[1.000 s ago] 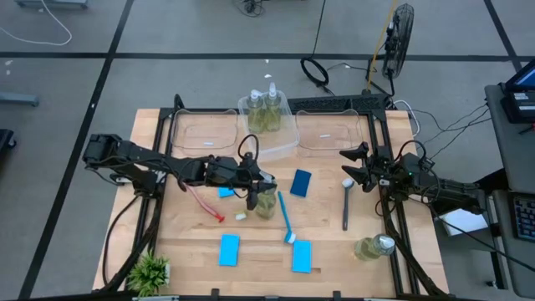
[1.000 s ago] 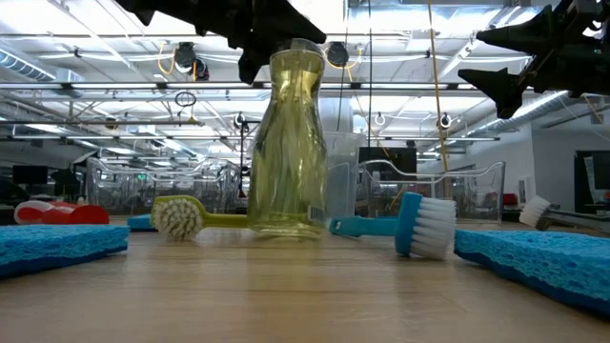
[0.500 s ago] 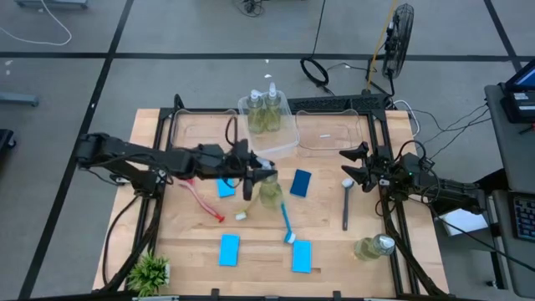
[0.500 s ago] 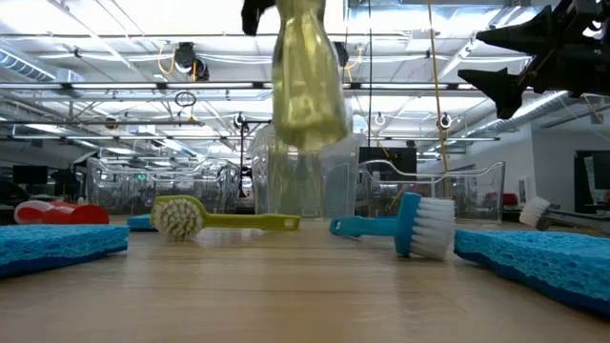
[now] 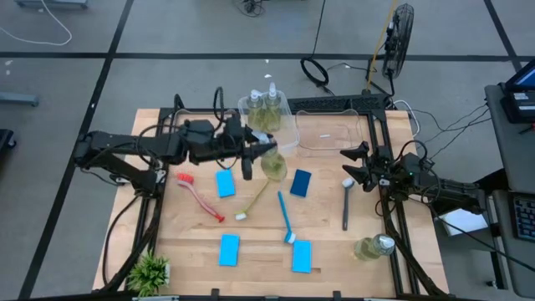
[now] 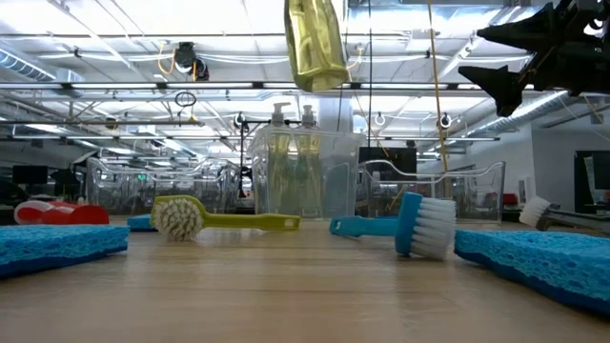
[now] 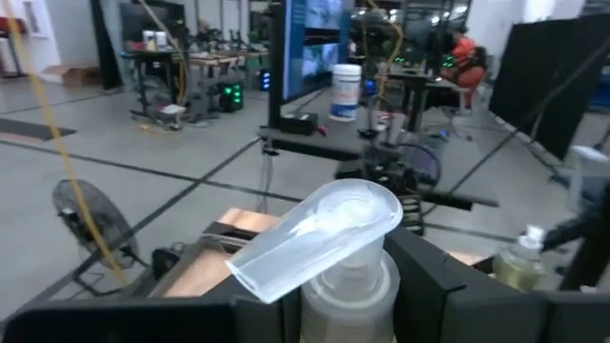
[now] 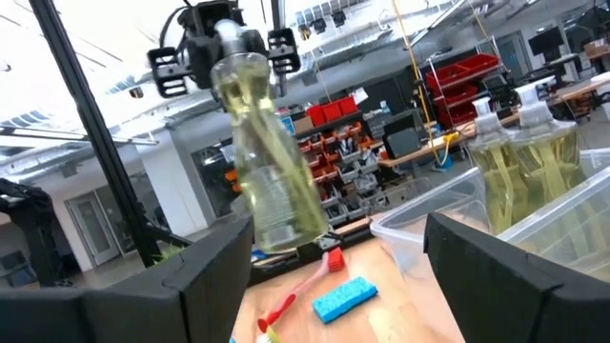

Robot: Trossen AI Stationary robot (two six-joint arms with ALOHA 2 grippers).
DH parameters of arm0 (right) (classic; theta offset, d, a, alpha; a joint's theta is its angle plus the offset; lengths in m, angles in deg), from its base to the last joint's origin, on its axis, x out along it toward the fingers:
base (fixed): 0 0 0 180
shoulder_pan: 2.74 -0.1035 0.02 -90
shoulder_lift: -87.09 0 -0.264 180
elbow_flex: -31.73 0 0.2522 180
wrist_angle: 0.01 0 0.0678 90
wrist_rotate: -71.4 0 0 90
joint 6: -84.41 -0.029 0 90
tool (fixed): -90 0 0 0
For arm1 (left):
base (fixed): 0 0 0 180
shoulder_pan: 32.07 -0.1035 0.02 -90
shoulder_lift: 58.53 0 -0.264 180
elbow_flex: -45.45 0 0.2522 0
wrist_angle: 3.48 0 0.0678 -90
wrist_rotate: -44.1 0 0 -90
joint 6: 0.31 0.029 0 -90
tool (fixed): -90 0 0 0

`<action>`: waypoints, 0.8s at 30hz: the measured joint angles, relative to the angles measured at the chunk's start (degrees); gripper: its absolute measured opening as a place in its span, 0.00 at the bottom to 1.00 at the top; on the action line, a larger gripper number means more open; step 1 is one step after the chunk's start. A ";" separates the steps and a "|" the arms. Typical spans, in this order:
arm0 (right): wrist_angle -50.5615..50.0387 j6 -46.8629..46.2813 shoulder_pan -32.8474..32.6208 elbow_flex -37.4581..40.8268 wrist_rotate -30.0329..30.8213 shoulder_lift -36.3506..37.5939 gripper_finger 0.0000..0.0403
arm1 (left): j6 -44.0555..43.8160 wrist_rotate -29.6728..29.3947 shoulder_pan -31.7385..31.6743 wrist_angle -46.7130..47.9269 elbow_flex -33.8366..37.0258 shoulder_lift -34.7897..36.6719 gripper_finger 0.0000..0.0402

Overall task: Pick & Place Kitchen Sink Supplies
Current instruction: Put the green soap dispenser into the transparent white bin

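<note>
Bottle (image 5: 273,164) lifted higher, left hand (image 5: 248,153) gripping neck; low view hides hand; right hand (image 5: 354,165) open.

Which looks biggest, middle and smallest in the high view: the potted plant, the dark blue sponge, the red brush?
1. Red brush, longest
2. Potted plant
3. Dark blue sponge, smallest

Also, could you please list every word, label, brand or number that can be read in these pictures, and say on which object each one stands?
None can be read.
The held pump bottle in the left gripper: no readable print.
White tub in the room behind: label too blurred to read.
Screens in the room behind: too blurred to read.
</note>
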 joint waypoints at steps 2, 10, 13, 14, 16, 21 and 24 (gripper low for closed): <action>0.96 -0.13 0.00 0.00 -0.02 0.00 0.73 | 0.04 -0.18 -1.36 0.03 -0.67 0.00 0.28; 3.51 0.11 0.00 -0.01 -0.20 0.00 0.73 | -0.09 -0.34 -7.29 -1.77 -1.11 -0.13 0.28; 3.49 0.08 0.00 0.00 -0.21 0.00 0.73 | -0.14 -0.29 -9.48 -2.78 -1.11 -0.31 0.28; 3.49 0.08 0.00 0.00 -0.22 0.00 0.73 | 0.07 -0.27 -10.23 -3.13 -1.11 -0.39 0.28; 3.47 0.08 0.00 0.01 -0.22 0.00 0.73 | 1.45 -0.31 -11.61 -3.19 -1.11 -0.54 0.28; 3.44 0.08 0.00 -0.01 -0.24 0.00 0.73 | 3.44 -3.62 -14.49 -3.42 -1.11 -1.43 0.28; 3.36 0.35 0.00 -0.01 -0.24 0.00 0.73 | 4.74 -4.24 -15.79 -3.24 -1.11 -2.60 0.28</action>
